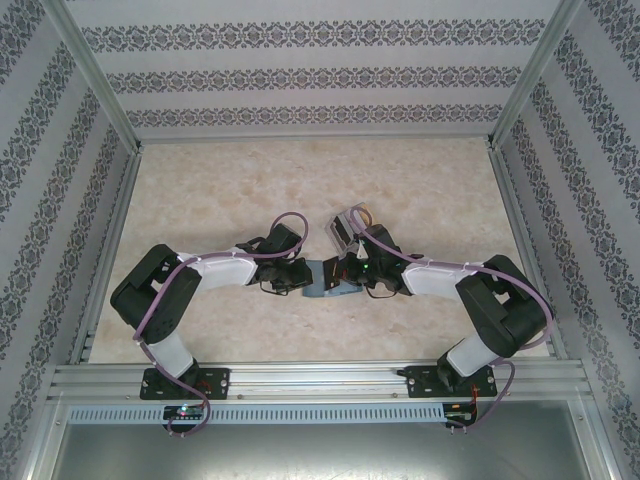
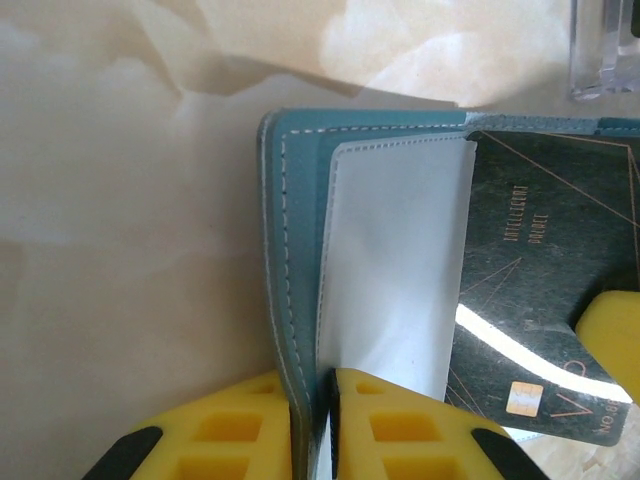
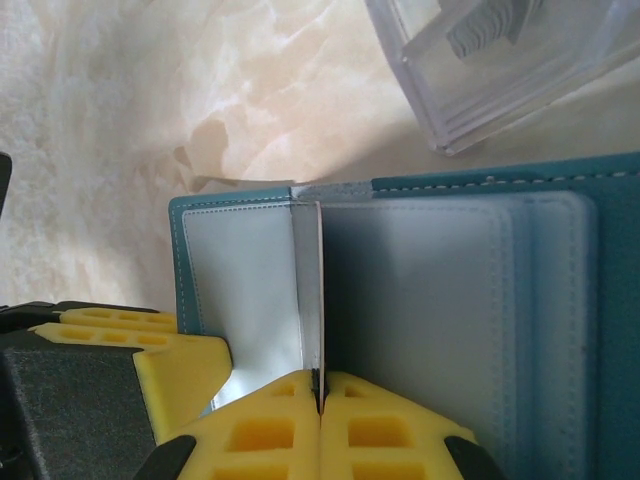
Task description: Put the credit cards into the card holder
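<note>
Centre-frame on the pale desk (image 1: 300, 180), the flat teal folding card holder (image 2: 300, 220) is clamped by the left fingers (image 2: 345, 400). The right fingers (image 3: 330, 400) pinch a dark grey plastic credit card (image 2: 530, 280), seemingly at a pocket mouth. If tilted, it may jam.

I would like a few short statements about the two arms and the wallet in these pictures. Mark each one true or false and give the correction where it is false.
1. The left tool is clamped on an edge of the teal card holder. True.
2. The right tool is open and holds nothing. False: it is shut on a dark card.
3. The card holder lies folded shut. False: it lies open, with its pale lining showing.
4. A clear plastic box stands on the table near the card holder. True.
</note>
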`<move>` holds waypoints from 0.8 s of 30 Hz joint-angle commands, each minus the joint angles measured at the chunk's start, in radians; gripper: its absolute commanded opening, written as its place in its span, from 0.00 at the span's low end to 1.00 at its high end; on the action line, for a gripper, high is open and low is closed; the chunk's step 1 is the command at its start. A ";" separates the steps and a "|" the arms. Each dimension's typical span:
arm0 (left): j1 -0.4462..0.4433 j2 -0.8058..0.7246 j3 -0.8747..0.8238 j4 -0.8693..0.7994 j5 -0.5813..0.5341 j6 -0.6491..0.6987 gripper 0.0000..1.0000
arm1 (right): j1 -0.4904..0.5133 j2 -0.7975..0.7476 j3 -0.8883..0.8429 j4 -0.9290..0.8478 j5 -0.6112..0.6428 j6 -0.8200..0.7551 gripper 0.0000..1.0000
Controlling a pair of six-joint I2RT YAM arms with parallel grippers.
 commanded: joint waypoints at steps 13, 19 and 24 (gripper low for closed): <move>-0.006 0.036 0.011 -0.032 -0.005 0.017 0.17 | -0.002 0.031 -0.069 0.075 -0.077 0.058 0.00; -0.007 0.037 0.024 -0.065 -0.028 0.038 0.20 | -0.013 0.051 -0.064 0.104 -0.095 0.070 0.00; -0.006 0.028 0.028 -0.096 -0.055 0.059 0.21 | -0.041 0.026 -0.075 0.161 -0.149 0.098 0.00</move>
